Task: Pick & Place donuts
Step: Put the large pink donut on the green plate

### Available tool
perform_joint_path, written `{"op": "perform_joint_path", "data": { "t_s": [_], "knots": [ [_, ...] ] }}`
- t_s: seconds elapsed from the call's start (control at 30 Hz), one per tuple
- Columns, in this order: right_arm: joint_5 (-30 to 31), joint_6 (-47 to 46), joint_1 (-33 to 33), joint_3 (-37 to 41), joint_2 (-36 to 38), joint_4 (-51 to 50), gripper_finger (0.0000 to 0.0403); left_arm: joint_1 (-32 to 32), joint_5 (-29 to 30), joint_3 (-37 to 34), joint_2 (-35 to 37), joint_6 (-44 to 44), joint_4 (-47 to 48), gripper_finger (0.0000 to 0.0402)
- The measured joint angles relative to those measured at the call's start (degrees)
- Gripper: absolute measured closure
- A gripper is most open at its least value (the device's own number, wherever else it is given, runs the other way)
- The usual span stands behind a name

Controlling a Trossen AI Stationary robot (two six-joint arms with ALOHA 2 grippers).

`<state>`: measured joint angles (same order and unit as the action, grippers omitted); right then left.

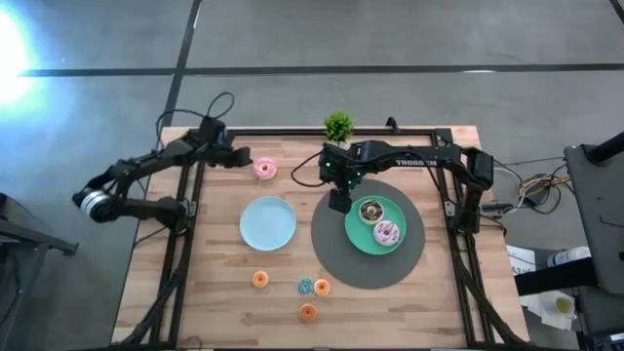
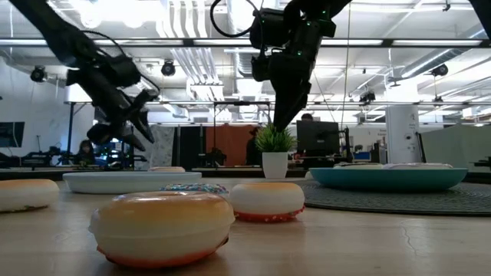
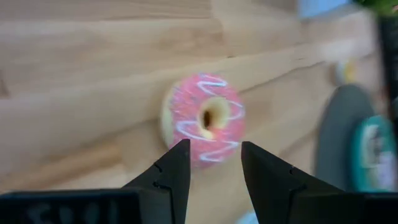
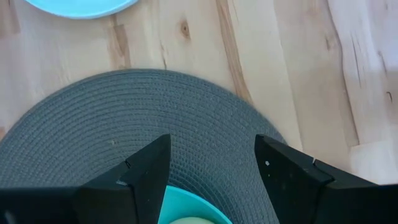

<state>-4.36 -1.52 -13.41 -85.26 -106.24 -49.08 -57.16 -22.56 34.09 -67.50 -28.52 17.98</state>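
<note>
A pink donut (image 1: pixel 264 169) with white icing lines lies flat on the wooden table at the far left. It is near the middle of the left wrist view (image 3: pixel 203 118). My left gripper (image 1: pixel 244 161) is open and hangs just left of it, above the table (image 2: pixel 134 123); the donut lies just beyond its fingertips (image 3: pixel 214 165). My right gripper (image 1: pixel 338 202) is open and empty, pointing down over the grey mat's (image 4: pixel 155 118) left edge. A teal plate (image 1: pixel 359 237) on the mat holds a dark donut (image 1: pixel 370 210) and a pale sprinkled donut (image 1: pixel 387 232).
An empty light-blue plate (image 1: pixel 268 222) sits at the table's middle. Several mini donuts lie near the front edge: orange (image 1: pixel 260 279), blue (image 1: pixel 305 286), yellow-orange (image 1: pixel 322 287), orange (image 1: pixel 308 312). A small green plant (image 1: pixel 338 125) stands at the far edge.
</note>
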Motion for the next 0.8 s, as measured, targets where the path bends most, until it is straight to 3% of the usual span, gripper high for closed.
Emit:
{"op": "perform_joint_path", "data": {
  "t_s": [0.17, 0.43, 0.8],
  "knots": [
    [0.0, 0.2, 0.0, 0.4, 0.0, 0.0, 0.0179, 1.0, 2.3, 5.5, -6.5, 7.0, 1.5, 0.0275],
    [0.0, 0.2, 0.0, 1.4, 0.0, 0.4, 0.0179, 1.6, 4.7, 12.2, -16.1, 10.6, 7.0, 0.0214],
    [0.0, 0.0, -0.4, 1.8, 0.0, 1.5, 0.0179, 7.5, 10.7, 13.3, -21.8, 12.5, 7.3, 0.0209]
  ]
}}
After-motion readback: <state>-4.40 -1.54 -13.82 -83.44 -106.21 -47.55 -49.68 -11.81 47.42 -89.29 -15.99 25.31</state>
